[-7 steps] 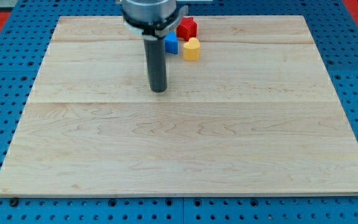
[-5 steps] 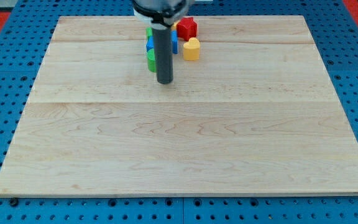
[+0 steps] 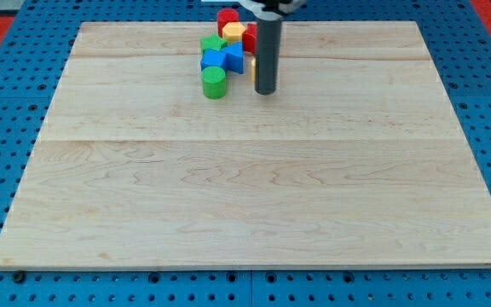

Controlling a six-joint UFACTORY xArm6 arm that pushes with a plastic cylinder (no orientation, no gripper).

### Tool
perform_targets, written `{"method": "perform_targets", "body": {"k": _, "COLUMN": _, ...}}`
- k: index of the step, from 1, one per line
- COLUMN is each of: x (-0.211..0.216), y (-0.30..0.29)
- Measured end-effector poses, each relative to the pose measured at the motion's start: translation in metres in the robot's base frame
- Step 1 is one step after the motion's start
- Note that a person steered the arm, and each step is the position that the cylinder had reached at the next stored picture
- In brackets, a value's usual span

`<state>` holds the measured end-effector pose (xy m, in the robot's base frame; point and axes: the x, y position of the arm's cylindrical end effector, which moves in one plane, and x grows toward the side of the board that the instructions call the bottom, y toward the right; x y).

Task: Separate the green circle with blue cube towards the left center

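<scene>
A green circle block (image 3: 215, 82) stands at the top middle of the wooden board (image 3: 245, 188). A blue cube (image 3: 214, 60) touches it just above. Another blue block (image 3: 234, 58) sits to the cube's right. My tip (image 3: 265, 90) rests on the board to the right of the green circle, a short gap apart, and the rod hides part of the cluster behind it.
Above the blue blocks sit a green block (image 3: 211, 43), a yellow block (image 3: 233, 33) and a red block (image 3: 227, 19). A red block (image 3: 250, 38) shows just left of the rod. Blue pegboard (image 3: 7, 102) surrounds the board.
My tip has moved right and slightly up, from in front of the green circle to its right side. The cluster's left blocks are now uncovered and the yellow heart is hidden.
</scene>
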<state>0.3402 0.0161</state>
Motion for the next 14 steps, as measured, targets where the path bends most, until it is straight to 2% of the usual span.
{"method": "perform_targets", "body": {"k": 1, "x": 0.001, "y": -0.030}}
{"method": "perform_targets", "body": {"k": 2, "x": 0.006, "y": -0.094}}
{"method": "perform_targets", "body": {"k": 3, "x": -0.007, "y": -0.100}}
{"method": "perform_targets", "body": {"k": 4, "x": -0.049, "y": -0.106}}
{"method": "perform_targets", "body": {"k": 5, "x": -0.033, "y": -0.172}}
{"method": "perform_targets", "body": {"k": 6, "x": 0.021, "y": -0.193}}
{"method": "perform_targets", "body": {"k": 7, "x": 0.017, "y": -0.185}}
{"method": "perform_targets", "body": {"k": 8, "x": 0.012, "y": -0.225}}
{"method": "perform_targets", "body": {"k": 9, "x": 0.012, "y": -0.241}}
{"method": "perform_targets", "body": {"k": 10, "x": 0.012, "y": -0.242}}
{"method": "perform_targets", "body": {"k": 11, "x": -0.001, "y": -0.190}}
{"method": "perform_targets", "body": {"k": 12, "x": 0.012, "y": -0.147}}
{"method": "perform_targets", "body": {"k": 13, "x": 0.048, "y": -0.114}}
{"method": "perform_targets", "body": {"k": 14, "x": 0.078, "y": -0.155}}
